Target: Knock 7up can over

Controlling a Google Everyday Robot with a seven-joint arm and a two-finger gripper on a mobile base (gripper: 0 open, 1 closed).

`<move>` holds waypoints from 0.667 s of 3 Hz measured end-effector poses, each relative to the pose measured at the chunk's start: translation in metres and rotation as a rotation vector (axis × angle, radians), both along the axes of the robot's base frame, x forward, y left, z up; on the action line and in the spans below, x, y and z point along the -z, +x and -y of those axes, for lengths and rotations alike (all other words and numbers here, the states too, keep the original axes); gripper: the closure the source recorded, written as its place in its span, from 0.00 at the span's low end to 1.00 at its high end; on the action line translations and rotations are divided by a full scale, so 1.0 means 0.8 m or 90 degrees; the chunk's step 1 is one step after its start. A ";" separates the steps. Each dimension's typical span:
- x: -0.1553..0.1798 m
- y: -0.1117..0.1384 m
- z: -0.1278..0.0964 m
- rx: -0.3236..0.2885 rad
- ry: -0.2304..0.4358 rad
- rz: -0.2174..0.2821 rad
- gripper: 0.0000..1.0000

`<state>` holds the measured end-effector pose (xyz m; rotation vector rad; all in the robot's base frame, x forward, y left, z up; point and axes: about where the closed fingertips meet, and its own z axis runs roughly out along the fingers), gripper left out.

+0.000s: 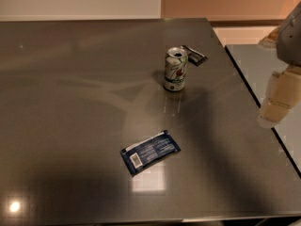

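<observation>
The 7up can [176, 69] stands upright on the grey table [70, 102], toward the back right. It has a white-silver body with green and red markings and a silver top. My gripper [275, 108] is at the right edge of the view, over the table's right edge. It is well to the right of the can and a little nearer the front, apart from it.
A flat dark-blue packet [150, 152] lies on the table in front of the can. A small dark packet [194, 55] lies just behind the can to its right. A second table surface [254, 62] lies beyond a dark gap on the right.
</observation>
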<state>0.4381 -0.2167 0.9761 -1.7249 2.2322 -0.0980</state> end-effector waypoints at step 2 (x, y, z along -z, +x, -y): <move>0.001 0.014 -0.004 0.011 0.023 0.007 0.00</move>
